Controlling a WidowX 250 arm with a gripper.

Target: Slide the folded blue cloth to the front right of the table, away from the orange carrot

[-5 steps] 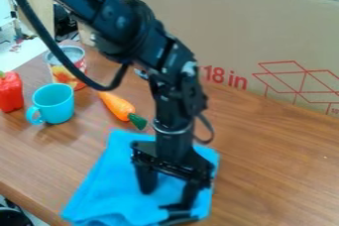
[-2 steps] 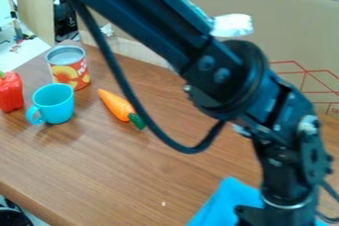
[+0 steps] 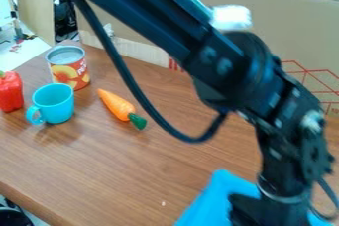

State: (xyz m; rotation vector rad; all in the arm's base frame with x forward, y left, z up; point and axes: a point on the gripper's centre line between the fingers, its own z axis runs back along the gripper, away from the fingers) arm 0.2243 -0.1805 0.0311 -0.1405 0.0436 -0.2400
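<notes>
So the desk (image 3: 119, 170) is giving you plenty of room, and imo you want the arm (image 3: 228, 64) moving low and slow while you're working the blue cloth (image 3: 213, 200), which is lying at the near right, right under the wrist. If you're dragging it, keep the pull level so it isn't bunching up; if you're letting go, make sure no fold is snagging. Can't tell if the jaws are sitting apart, together or clamped on fabric, tbh. Versus a second ago, the arm is reaching further right, and the cloth is lying well right of its old spot, while the can (image 3: 69, 75), mug (image 3: 56, 105), pepper (image 3: 10, 92) and carrot (image 3: 118, 106) are all staying put on the left.
</notes>
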